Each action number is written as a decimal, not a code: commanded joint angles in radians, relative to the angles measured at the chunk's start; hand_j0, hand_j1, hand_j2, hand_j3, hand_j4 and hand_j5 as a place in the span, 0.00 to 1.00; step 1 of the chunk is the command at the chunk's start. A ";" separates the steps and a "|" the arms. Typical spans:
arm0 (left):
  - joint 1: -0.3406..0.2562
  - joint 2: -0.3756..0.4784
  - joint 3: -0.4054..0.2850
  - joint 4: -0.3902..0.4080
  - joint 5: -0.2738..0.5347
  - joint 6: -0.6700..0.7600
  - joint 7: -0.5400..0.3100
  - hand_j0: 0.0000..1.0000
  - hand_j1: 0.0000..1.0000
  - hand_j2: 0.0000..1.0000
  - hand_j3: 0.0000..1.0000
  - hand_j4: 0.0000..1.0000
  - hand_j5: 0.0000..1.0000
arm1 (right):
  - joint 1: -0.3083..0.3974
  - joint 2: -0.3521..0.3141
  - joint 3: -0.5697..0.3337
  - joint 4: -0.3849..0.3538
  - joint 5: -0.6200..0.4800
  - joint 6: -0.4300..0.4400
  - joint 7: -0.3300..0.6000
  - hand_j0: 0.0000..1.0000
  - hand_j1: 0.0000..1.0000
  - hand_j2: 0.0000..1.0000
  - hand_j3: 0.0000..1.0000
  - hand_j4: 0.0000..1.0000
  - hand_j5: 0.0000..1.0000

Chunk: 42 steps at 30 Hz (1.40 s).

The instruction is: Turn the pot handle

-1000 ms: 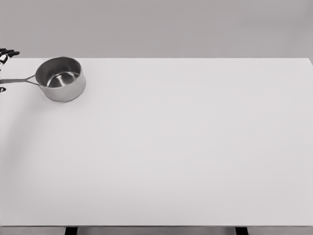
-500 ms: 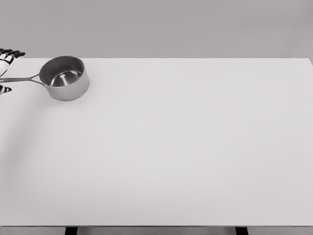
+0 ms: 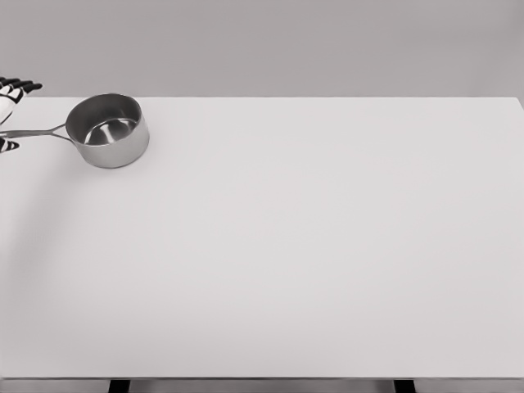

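Pot (image 3: 108, 131) far left on table (image 3: 311, 246) — handle (image 3: 37, 131) reaching the left hand (image 3: 10, 115).

Single head view, high and angled down, facing across the white surface (image 3: 311, 246), far edge visible, moderately near

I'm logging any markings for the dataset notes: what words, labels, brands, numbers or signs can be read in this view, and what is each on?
None: no readable text shows anywhere.
Steel pot: plain metal, no brand or stamp visible.
Pot handle: bare.
White table: no markings.
Hand at the left edge: only black-tipped fingers show, no label.
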 commanded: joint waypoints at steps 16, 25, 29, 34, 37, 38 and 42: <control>-0.041 -0.046 -0.003 0.078 -0.029 0.000 0.000 1.00 1.00 1.00 1.00 1.00 1.00 | 0.000 0.000 0.000 0.000 -0.001 0.000 0.000 1.00 1.00 1.00 1.00 1.00 1.00; -0.072 -0.064 -0.004 0.132 -0.035 0.000 0.000 1.00 1.00 1.00 1.00 1.00 1.00 | 0.000 0.000 0.000 0.000 -0.001 0.000 0.000 1.00 1.00 1.00 1.00 1.00 1.00; -0.084 -0.073 -0.004 0.138 -0.058 0.000 0.000 1.00 1.00 1.00 1.00 1.00 1.00 | 0.000 0.000 0.000 0.000 -0.001 0.000 0.000 1.00 1.00 1.00 1.00 1.00 1.00; -0.092 -0.073 -0.004 0.138 -0.064 0.000 0.000 1.00 1.00 1.00 1.00 1.00 1.00 | 0.000 0.000 0.000 0.000 -0.001 0.000 0.000 1.00 1.00 1.00 1.00 1.00 1.00; -0.094 -0.072 -0.004 0.138 -0.069 0.000 0.000 1.00 1.00 1.00 1.00 1.00 1.00 | 0.000 0.000 0.000 0.000 -0.001 0.000 0.000 1.00 1.00 1.00 1.00 1.00 1.00; -0.094 -0.072 -0.004 0.138 -0.070 0.000 0.000 1.00 1.00 1.00 1.00 1.00 1.00 | 0.000 0.000 0.000 0.000 -0.001 0.000 0.000 1.00 1.00 1.00 1.00 1.00 1.00; -0.112 -0.061 -0.004 0.145 -0.069 0.000 0.000 1.00 1.00 1.00 1.00 1.00 1.00 | 0.000 0.000 0.000 0.000 -0.001 0.000 0.000 1.00 1.00 1.00 1.00 1.00 1.00</control>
